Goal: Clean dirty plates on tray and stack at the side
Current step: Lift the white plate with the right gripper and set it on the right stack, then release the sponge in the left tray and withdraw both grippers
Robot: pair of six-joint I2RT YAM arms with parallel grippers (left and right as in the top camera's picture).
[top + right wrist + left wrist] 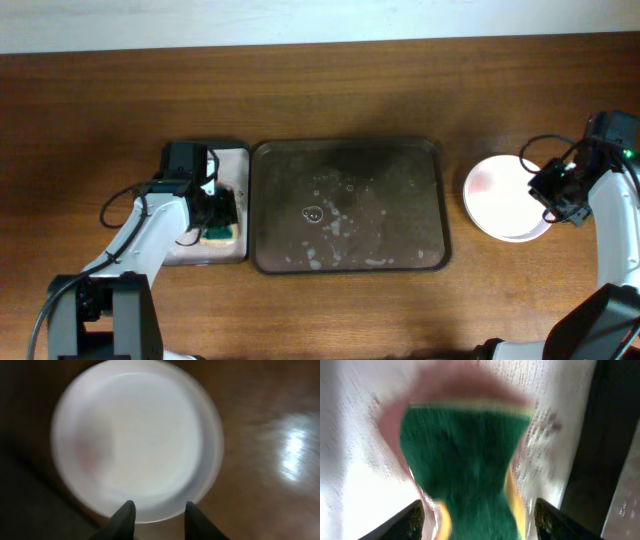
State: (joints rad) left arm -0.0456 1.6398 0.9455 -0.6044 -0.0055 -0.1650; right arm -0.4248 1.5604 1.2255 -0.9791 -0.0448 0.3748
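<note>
The large dark brown rectangular tray (400, 170), round-cornered with a raised rim, lies in the middle of the wooden tabletop (320, 90), and its floor is flecked with whitish wet spots. The white round plates (500, 200) sit off it on the bare wood toward the right edge of the tabletop, apart from the tray's right rim. From overhead they read as one low pile with a faint pink tinge on the left part of the top one. How many lie there cannot be told. The right gripper (552, 192) hangs over the pile's right rim. In its blurred wrist view the two dark fingers (125, 520) stand side by side, a narrow way apart, above the near rim of the top plate, and nothing is clamped between them. Just beside the dark tray's left rim lies the smaller pinkish-white sponge tray (235, 162) with its black rim. The green-and-yellow sponge (220, 235) rests near that tray's front right corner. The left gripper (222, 212) is low over the sponge. Its wrist view, also blurred, shows the jaws spread wide, one finger on each side of the sponge. A sliver of pale tray shows between each finger and the sponge, so the gripper grips nothing.
</note>
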